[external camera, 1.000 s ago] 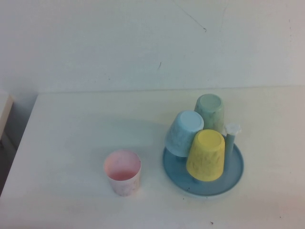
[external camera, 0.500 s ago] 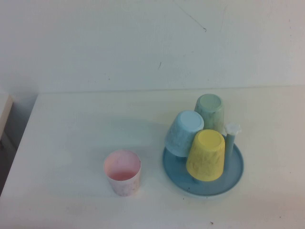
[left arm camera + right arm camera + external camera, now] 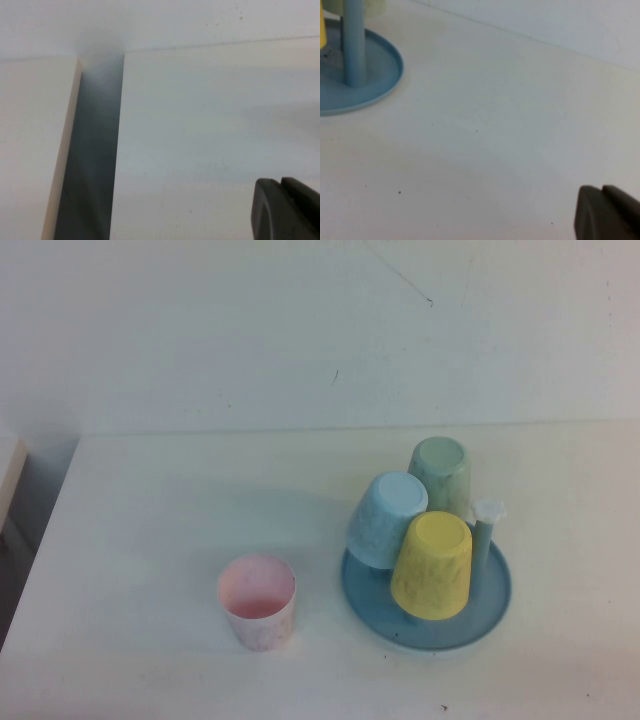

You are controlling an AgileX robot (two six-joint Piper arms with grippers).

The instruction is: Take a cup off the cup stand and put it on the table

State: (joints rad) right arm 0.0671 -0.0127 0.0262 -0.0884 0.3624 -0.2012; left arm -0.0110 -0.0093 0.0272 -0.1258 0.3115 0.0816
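Observation:
The pale pink cup [image 3: 257,601] stands upright, mouth up, on the white table [image 3: 150,510], left of the cup stand [image 3: 497,595]. The stand's blue base holds upside-down light blue [image 3: 388,520], green [image 3: 440,474] and yellow [image 3: 432,564] cups on pegs; one white-tipped peg [image 3: 487,524] is bare. The stand's base and one peg also show in the right wrist view [image 3: 375,82]. Neither arm shows in the high view. My left gripper [image 3: 281,181] is shut and empty over bare table near its left edge. My right gripper [image 3: 602,189] is shut and empty over bare table beside the stand.
A white wall [image 3: 300,330] rises behind the table. The left wrist view shows a dark gap [image 3: 92,150] between the table's left edge and a pale neighbouring surface [image 3: 30,150]. Bare tabletop lies left of and behind the pink cup.

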